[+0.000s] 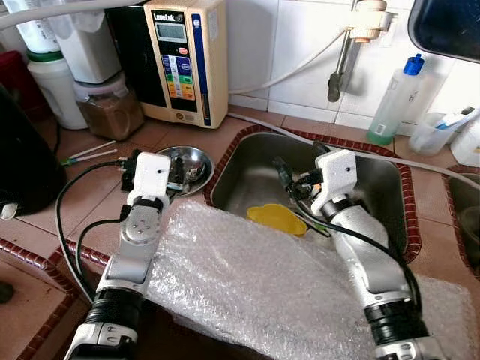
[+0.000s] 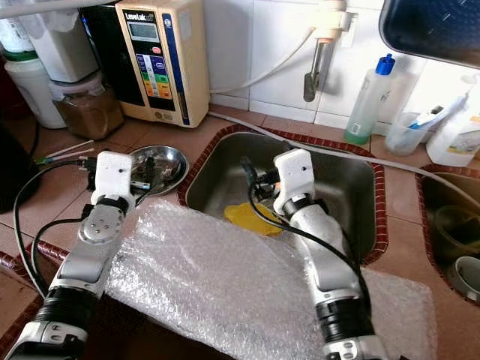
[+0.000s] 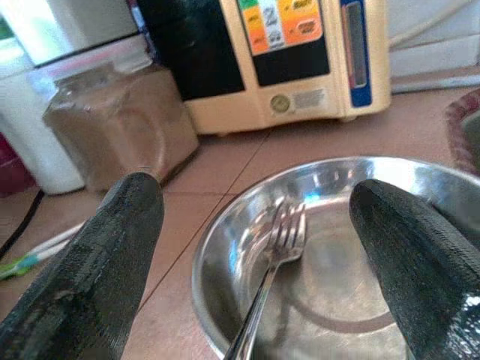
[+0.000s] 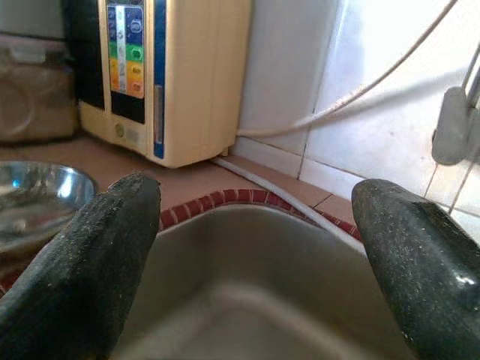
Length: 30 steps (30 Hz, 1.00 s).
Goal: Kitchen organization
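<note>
A shiny steel bowl [image 1: 193, 160] sits on the tiled counter left of the sink [image 1: 379, 180]. A fork [image 3: 281, 240] lies inside the bowl, tines toward the far rim. My left gripper [image 3: 255, 247] hovers low over the bowl's near edge, open, one finger [image 3: 97, 277] on each side of the fork. My right gripper [image 4: 255, 255] hangs open above the sink's left part, holding nothing. A yellow flat thing [image 1: 276, 217] lies on the sink floor near the front wall.
Bubble wrap [image 1: 247, 285] covers the counter's front edge under both arms. A cream water machine [image 1: 184, 56] and a jar of brown powder [image 1: 109, 109] stand behind the bowl. A tap [image 1: 341, 60] and a soap bottle [image 1: 395, 101] are behind the sink.
</note>
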{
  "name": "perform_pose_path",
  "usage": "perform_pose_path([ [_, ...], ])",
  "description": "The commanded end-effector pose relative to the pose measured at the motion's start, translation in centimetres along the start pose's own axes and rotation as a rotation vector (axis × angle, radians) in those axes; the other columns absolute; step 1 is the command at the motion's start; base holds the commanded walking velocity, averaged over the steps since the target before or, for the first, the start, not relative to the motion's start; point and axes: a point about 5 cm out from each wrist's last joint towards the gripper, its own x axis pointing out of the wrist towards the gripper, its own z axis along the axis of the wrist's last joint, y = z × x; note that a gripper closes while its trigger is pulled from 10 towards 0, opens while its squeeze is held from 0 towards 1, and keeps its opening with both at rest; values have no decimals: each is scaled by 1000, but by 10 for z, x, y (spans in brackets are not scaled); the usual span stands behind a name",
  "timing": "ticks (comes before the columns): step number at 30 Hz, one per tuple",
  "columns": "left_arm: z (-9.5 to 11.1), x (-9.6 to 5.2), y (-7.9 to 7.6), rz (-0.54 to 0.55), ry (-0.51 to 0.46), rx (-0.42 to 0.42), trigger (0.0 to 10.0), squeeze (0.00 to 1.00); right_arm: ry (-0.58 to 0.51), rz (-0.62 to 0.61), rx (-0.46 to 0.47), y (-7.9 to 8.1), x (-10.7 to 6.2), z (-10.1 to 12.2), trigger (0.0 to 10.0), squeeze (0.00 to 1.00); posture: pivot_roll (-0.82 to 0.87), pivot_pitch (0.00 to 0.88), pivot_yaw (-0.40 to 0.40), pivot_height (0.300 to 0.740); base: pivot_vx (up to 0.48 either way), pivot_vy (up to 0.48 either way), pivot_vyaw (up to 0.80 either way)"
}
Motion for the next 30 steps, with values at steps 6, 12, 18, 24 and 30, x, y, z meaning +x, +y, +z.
perform_pose_path([
  [6, -2, -1, 4, 6, 21, -20, 10000, 0, -3, -114, 71, 0, -6, 2, 10000, 0, 79, 0, 54, 740, 0, 0, 0],
  [12, 1, -5, -19, -144, 21, -42, 10000, 0, 27, -91, 26, 5, -6, 0, 10000, 0, 78, 0, 45, 740, 0, 0, 0],
  [18, -3, -8, -30, -228, 82, -74, 10000, 0, 26, -95, 2, 4, -5, 4, 10000, 0, 77, 0, 38, 740, 0, 0, 0],
  [24, -3, -6, -25, -212, 137, -114, 10000, 0, 23, -100, 2, 5, -5, 4, 10000, 0, 76, 0, 40, 740, 0, 0, 0],
  [30, 8, -2, -20, -205, 119, -114, 10000, 0, 28, -111, 6, 5, -3, 4, 10000, 0, 80, 0, 41, 740, 0, 0, 0],
])
